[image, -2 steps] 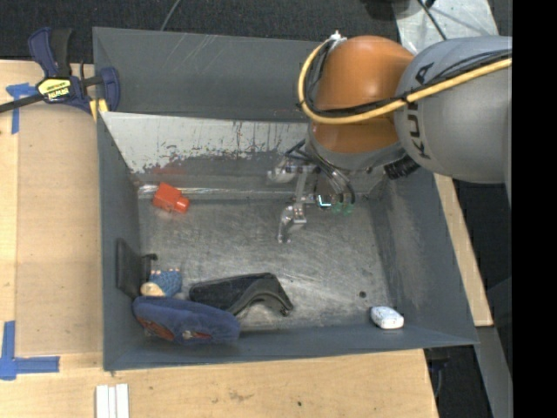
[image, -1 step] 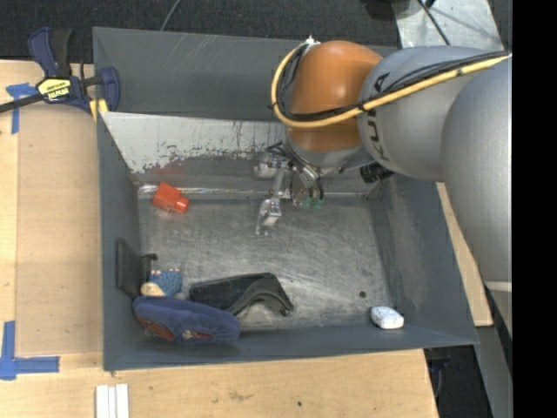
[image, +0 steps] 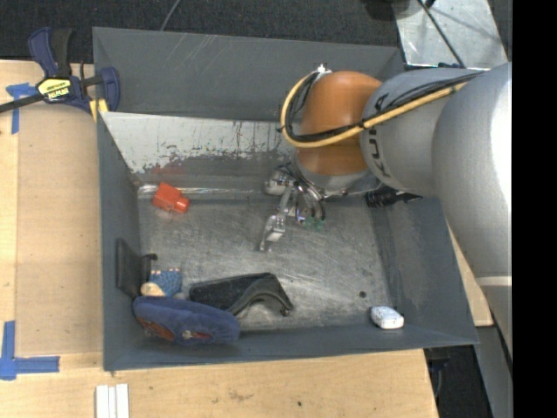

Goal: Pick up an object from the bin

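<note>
Here, tool (image: 280, 223) over bin (image: 244, 85) centre.

On my feed the grey metal bin (image: 218, 242) carries on its floor an orange block (image: 171, 200) at far left, a black curved piece (image: 244, 294) and a blue pouch (image: 184, 323) along the near wall, and a white oval thing (image: 386, 318) at near right.

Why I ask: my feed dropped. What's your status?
Gripper over bare bin floor, centre. Nearest things: red block far-left, black curved piece near front wall. Nothing in the way.
</note>
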{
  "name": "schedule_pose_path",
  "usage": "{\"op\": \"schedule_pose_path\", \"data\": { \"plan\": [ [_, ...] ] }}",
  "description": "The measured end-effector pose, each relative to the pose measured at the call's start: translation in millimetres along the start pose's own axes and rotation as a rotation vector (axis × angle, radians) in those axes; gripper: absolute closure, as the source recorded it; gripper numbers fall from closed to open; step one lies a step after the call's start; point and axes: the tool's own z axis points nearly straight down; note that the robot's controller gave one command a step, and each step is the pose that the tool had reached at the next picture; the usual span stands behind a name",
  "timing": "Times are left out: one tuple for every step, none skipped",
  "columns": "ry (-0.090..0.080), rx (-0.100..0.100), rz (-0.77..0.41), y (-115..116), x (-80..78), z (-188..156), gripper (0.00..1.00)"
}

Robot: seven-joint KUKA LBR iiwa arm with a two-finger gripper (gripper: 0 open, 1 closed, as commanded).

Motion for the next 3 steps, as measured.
{"op": "schedule_pose_path", "data": {
  "plan": [
    [-0.003, 0.005, 0.166, -40, -6.1, -69, 0.0],
    [0.008, 0.006, 0.121, 0, -5.4, -26, 0.0],
    [0.001, 0.003, 0.13, -11, -4.5, -1, 0.0]
  ]
}}
